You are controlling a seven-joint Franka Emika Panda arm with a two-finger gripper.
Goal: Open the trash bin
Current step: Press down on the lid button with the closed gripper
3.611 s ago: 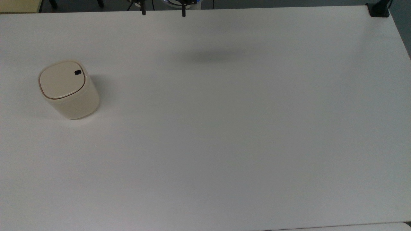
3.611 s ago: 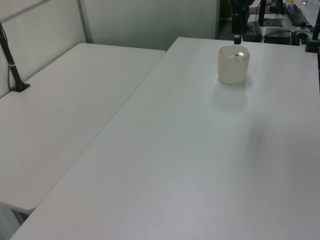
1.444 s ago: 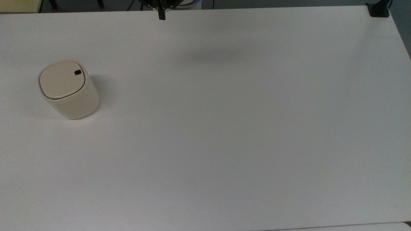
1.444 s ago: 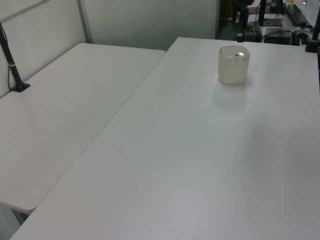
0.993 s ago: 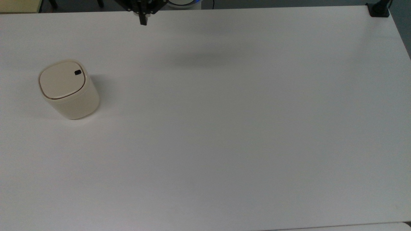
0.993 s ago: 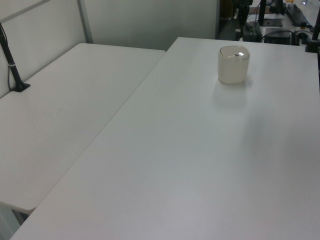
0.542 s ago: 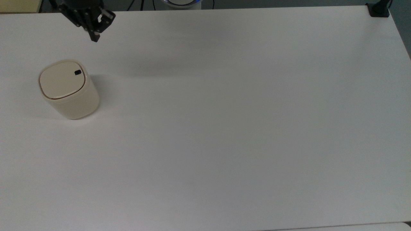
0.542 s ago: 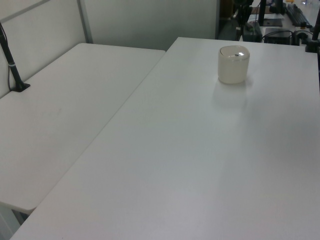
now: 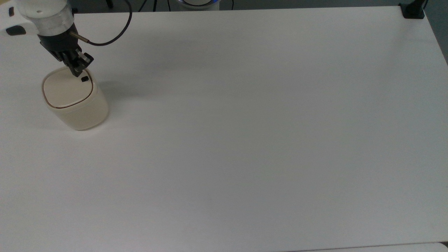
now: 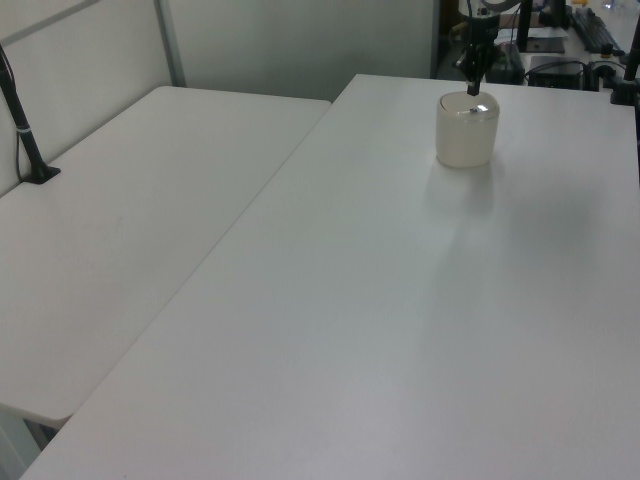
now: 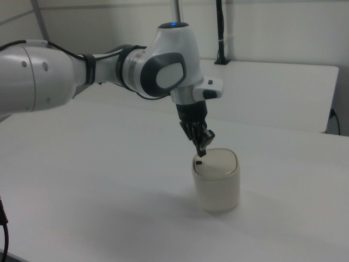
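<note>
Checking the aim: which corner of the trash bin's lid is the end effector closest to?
The corner carrying the small black button, at the top view's upper right of the lid; the other three corners are plain.

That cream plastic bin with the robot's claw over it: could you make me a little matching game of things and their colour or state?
Things:
1. cream-beige plastic trash bin
2. small button on the lid
3. gripper
4. flat table

States:
A. white
B. shut, tip above the lid
C. black
D. lid down, upright

Pairs: 1-D, 2-C, 3-B, 4-A
</note>
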